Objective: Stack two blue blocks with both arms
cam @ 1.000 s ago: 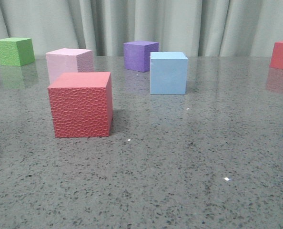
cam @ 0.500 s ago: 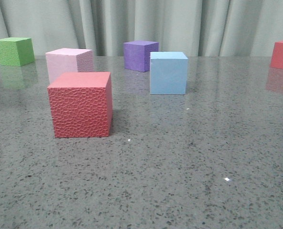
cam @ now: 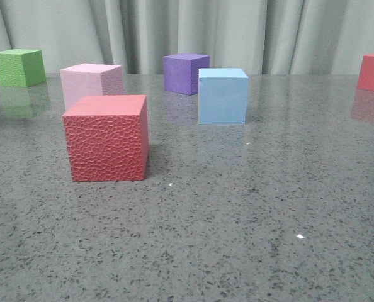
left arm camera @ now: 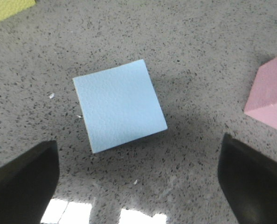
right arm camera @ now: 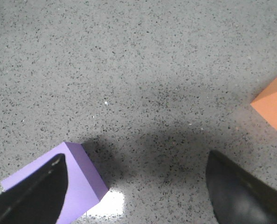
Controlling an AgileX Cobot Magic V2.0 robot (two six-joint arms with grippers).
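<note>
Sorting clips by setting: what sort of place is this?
Likely a robot test bench: a speckled grey table against a plain curtain, with only coloured cubes such as the red cube.

Only the gripper parts are showing, and only in the two wrist views; the front view is showing no part of the robot.

In the left wrist view, the left gripper is appearing as two plain black fingers filling the lower left and lower right corners of the frame. Their surfaces are looking smooth and matte, with rounded edges, and no screws, cables or markings are showing.

In the right wrist view, the right gripper is likewise showing two black fingers in the lower corners. The lower left one is showing a thin pale line running along its edge.
</note>
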